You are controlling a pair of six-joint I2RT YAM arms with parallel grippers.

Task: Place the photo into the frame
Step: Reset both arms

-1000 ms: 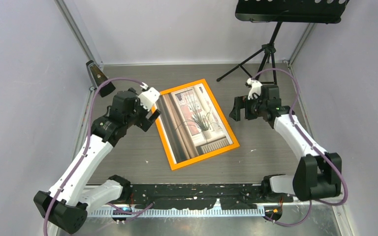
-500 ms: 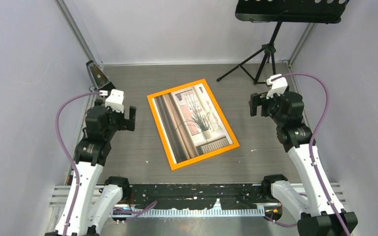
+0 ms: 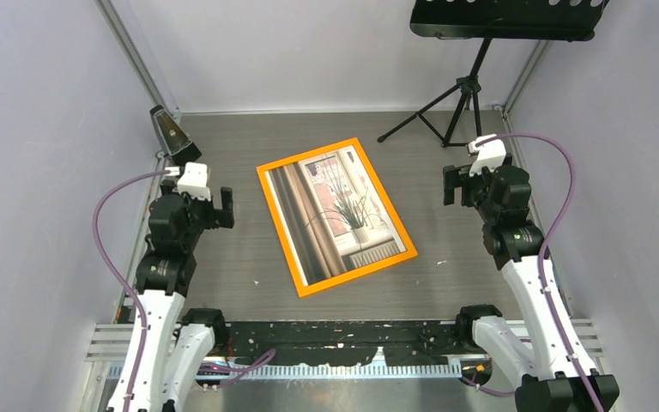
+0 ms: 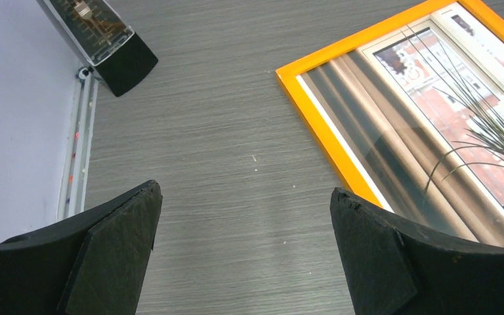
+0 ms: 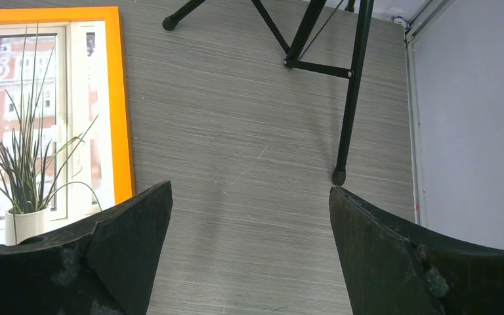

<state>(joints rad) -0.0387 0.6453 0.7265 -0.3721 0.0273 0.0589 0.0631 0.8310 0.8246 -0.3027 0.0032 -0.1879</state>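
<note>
The photo [image 3: 335, 210], a window with curtains and a spiky potted plant, lies face up inside the orange frame [image 3: 357, 274] at the middle of the grey table, turned slightly. My left gripper [image 3: 213, 211] hovers to the frame's left, open and holding nothing. In the left wrist view its gripper [image 4: 244, 191] spans bare table, with the frame's corner [image 4: 325, 128] and the photo [image 4: 433, 111] off to the right. My right gripper [image 3: 463, 187] hovers to the frame's right, open and holding nothing. The right wrist view shows its gripper [image 5: 250, 189] over bare table, the frame [image 5: 119, 105] and photo [image 5: 33, 131] at left.
A black music stand [image 3: 506, 17] on a tripod [image 3: 455, 94] stands at the back right, one foot [image 5: 338, 176] close to my right fingers. A small dark box [image 3: 172, 137] sits at the back left by the wall. Walls close in both sides.
Both arms drew back from the frame, the left one leftward and the right one rightward and up. The frame and photo stayed put. Both grippers remain open.
</note>
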